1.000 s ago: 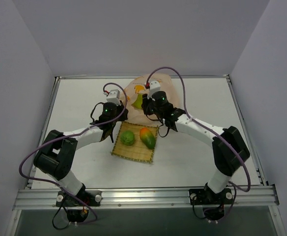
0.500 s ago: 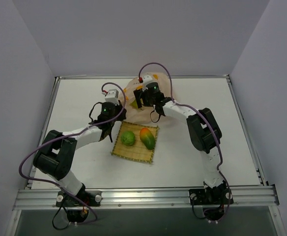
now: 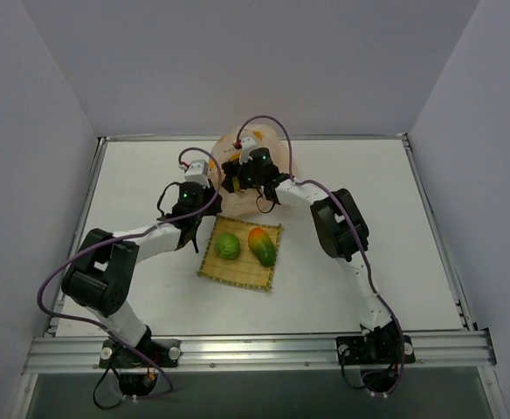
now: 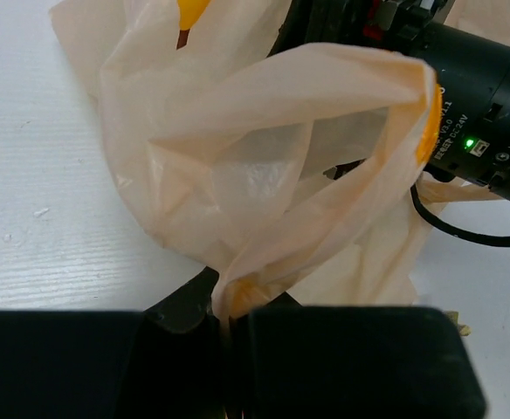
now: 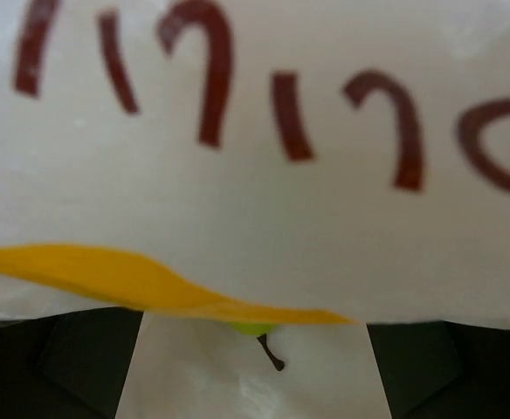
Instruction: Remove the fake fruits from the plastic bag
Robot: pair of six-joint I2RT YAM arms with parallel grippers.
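My left gripper (image 4: 229,305) is pinched shut on a gathered fold of the bag (image 4: 264,157), holding that edge at the bag's near-left side. The right arm is the one that matters next. It reaches in from the right, and the right gripper (image 5: 255,371) has its jaws apart with nothing clamped. Printed film is draped right across its wrist camera.

Below that film, between the jaws and just ahead, I see a sliver of the pear (image 5: 251,329), with its stem toward the gripper. I judge its long axis runs roughly along my approach, though most of it is hidden. So the bag holds one fruit.

Nearer me, the mat (image 3: 237,275) carries the green fruit (image 3: 228,246) on the left and the mango (image 3: 262,245) on the right, close together.
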